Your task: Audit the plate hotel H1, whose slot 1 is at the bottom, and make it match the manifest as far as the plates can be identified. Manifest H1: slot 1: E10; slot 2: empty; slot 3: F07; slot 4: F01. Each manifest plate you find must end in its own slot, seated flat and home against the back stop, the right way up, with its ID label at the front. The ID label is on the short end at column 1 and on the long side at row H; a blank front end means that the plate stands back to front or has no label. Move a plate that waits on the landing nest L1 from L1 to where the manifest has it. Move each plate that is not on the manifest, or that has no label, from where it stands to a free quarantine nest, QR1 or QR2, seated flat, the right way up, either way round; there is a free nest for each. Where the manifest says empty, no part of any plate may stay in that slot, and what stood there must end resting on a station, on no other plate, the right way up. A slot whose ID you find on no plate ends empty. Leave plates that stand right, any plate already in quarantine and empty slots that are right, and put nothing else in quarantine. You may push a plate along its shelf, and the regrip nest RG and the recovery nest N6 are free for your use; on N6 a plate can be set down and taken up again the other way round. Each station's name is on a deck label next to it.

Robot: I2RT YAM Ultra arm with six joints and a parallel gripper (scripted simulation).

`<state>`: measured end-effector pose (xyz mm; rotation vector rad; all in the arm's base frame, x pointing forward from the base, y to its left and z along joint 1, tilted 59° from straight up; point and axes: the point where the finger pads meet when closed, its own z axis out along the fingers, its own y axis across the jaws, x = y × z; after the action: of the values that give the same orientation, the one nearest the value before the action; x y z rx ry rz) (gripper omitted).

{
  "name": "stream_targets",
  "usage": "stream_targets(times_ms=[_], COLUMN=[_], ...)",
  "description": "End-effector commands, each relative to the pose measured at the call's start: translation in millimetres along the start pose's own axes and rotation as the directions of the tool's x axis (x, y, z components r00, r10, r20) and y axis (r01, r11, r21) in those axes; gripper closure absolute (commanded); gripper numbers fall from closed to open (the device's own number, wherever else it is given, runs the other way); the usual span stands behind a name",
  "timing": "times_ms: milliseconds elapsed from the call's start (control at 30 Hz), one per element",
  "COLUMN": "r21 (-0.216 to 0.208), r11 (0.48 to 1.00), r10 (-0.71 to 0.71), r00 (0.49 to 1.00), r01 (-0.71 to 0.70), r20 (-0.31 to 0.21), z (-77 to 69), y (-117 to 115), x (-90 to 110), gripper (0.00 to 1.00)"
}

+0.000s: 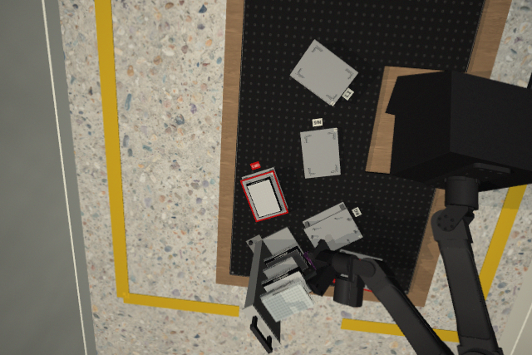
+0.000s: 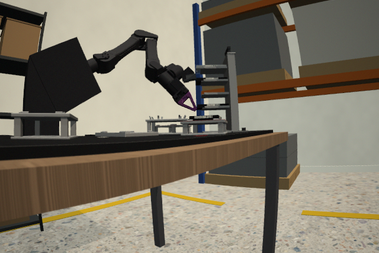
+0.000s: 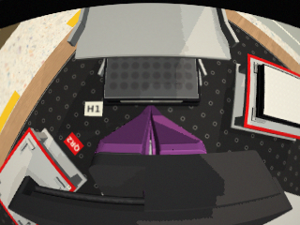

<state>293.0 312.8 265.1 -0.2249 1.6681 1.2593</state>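
The plate hotel H1 (image 1: 254,273) (image 2: 231,90) (image 3: 150,28) stands at the deck's near corner, with its deck label (image 3: 93,109) beside it. Plates show on several of its shelves; a clear gridded plate (image 1: 287,299) is the one seen from above. My gripper (image 1: 306,258) (image 2: 193,109) (image 3: 150,111) is shut and empty, its purple fingers forming one point. It points down at the front end of the dark plate (image 3: 150,77) (image 2: 214,106) on the lowest shelf. I cannot tell if the tip touches the plate. I can read no ID label on the plate's front end.
A red-framed quarantine nest (image 1: 248,194) (image 3: 250,94) holds a white plate (image 1: 263,196) (image 3: 281,97). The other red-framed nest (image 3: 25,172) is bare and lies under my arm. Nests L1 (image 1: 322,71), N6 (image 1: 320,152) and RG (image 1: 332,226) are bare. The robot's black base (image 1: 464,123) stands at the right.
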Motion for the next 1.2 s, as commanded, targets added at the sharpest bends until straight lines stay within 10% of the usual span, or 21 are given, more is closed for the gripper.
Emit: stream_targets(times_ms=[0,1167], r21=[0.004,0.004], r11=[1.0,1.0], r10=[-0.006,-0.006], r00=[0.999,0.999], r01=[0.006,0.006], r20=[0.041,0.041], z=[-0.1,-13.9], y=[0,0], x=[-15,0], gripper=[1.0,1.0])
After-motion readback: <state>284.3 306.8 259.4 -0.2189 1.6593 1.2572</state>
